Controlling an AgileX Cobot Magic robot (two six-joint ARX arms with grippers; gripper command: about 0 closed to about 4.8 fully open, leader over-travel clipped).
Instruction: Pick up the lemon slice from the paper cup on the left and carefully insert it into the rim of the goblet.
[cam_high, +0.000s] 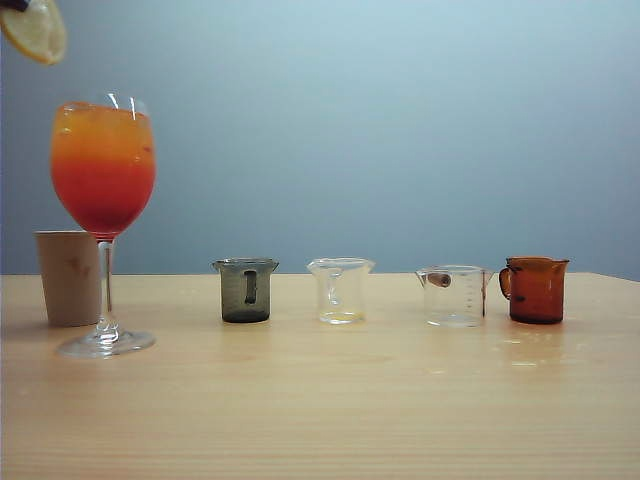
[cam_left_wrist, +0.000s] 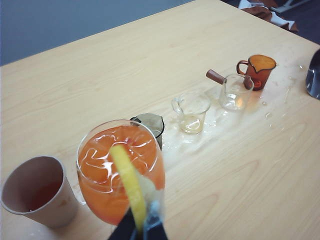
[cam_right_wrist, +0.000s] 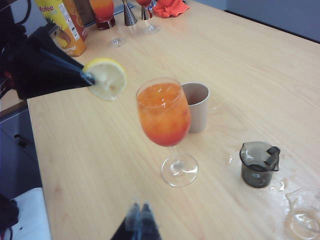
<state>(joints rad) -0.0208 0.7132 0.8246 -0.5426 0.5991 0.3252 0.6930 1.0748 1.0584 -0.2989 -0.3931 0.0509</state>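
Note:
My left gripper (cam_left_wrist: 141, 226) is shut on the lemon slice (cam_left_wrist: 129, 182), which shows edge-on just above the goblet (cam_left_wrist: 107, 165) of orange drink. In the right wrist view the lemon slice (cam_right_wrist: 106, 79) hangs in the air beside and slightly above the goblet's (cam_right_wrist: 163, 115) rim, apart from it, held by the left gripper (cam_right_wrist: 89, 78). The exterior view shows the lemon slice (cam_high: 35, 28) high above the goblet (cam_high: 103, 170). The paper cup (cam_left_wrist: 35, 192) stands next to the goblet with no slice in it. My right gripper (cam_right_wrist: 140, 212) is shut, with nothing in it, high over the table in front of the goblet's foot.
A row of small beakers runs right of the goblet: dark grey (cam_high: 245, 290), clear (cam_high: 340, 290), clear with a brown handle (cam_high: 455, 295), amber (cam_high: 535, 290). Wet patches (cam_left_wrist: 280, 115) lie around them. A juice carton (cam_right_wrist: 62, 25), other glasses and a red cloth (cam_right_wrist: 170, 7) stand at the far end.

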